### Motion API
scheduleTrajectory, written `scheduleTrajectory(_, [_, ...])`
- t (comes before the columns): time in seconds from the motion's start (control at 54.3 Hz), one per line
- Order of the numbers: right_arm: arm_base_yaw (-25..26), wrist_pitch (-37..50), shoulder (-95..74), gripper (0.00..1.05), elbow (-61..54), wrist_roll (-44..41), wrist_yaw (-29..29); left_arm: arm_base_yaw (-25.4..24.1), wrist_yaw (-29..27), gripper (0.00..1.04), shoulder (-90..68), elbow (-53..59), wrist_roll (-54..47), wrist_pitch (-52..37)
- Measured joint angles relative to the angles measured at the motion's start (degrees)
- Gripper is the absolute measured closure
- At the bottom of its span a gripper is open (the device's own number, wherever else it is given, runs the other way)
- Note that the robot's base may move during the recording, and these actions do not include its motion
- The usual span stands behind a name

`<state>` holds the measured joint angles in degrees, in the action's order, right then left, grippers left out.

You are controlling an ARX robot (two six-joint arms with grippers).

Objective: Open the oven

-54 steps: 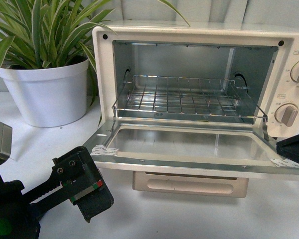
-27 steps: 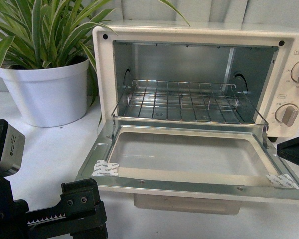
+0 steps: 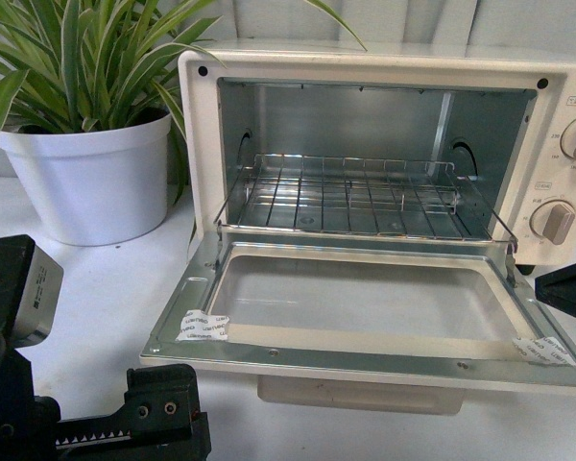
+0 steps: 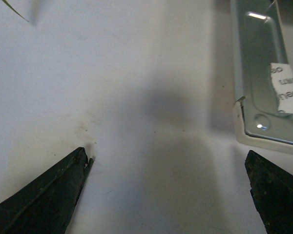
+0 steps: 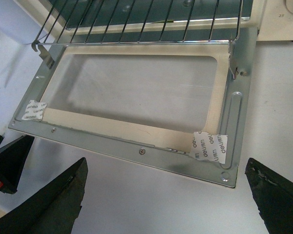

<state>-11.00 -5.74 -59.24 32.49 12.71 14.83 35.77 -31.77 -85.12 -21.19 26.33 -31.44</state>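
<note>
The cream-white oven [image 3: 384, 65] stands with its door [image 3: 365, 351] folded down flat. The metal interior and wire rack [image 3: 355, 197] show, with two round knobs [image 3: 557, 219] at the right. My left gripper [image 3: 163, 418] is open and empty at the lower left, below the door's left corner. In the left wrist view the gripper [image 4: 168, 190] spans bare table beside the door corner [image 4: 263, 122]. My right gripper [image 5: 166, 195] is open and empty, just in front of the door's front edge [image 5: 136, 148]. In the front view only a dark part of it [image 3: 571, 288] shows at the right edge.
A white pot [image 3: 91, 178] with a long-leafed plant [image 3: 77, 58] stands left of the oven. White tape pieces sit on the door's front corners [image 3: 202, 327] [image 3: 542, 351]. The white table [image 3: 106, 288] runs between pot and door.
The door has dropped from half lowered to flat. My left gripper has moved back down toward the lower left, away from the door.
</note>
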Motion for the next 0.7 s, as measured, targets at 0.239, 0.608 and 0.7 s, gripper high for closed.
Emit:
scheduleTrajectory(0.239, [2.0,-1.3,5.0,0.09,-0.6,-1.2,0.8,-0.5,-0.2,0.07,15.2,5.0,-4.8,3.2])
scheduleTrajectory(0.608, [6.8,-1.8,25.9,0.09,-10.4,-8.6,-0.9,-2.7,-0.2,0.07,50.5,13.1,-13.8,15.8])
scheduleTrajectory(0.7, [7.1,-4.0,32.3,0.09,-12.6,-8.8,-1.5,-2.0,-1.7,0.07,59.5,14.1,-13.6,22.3])
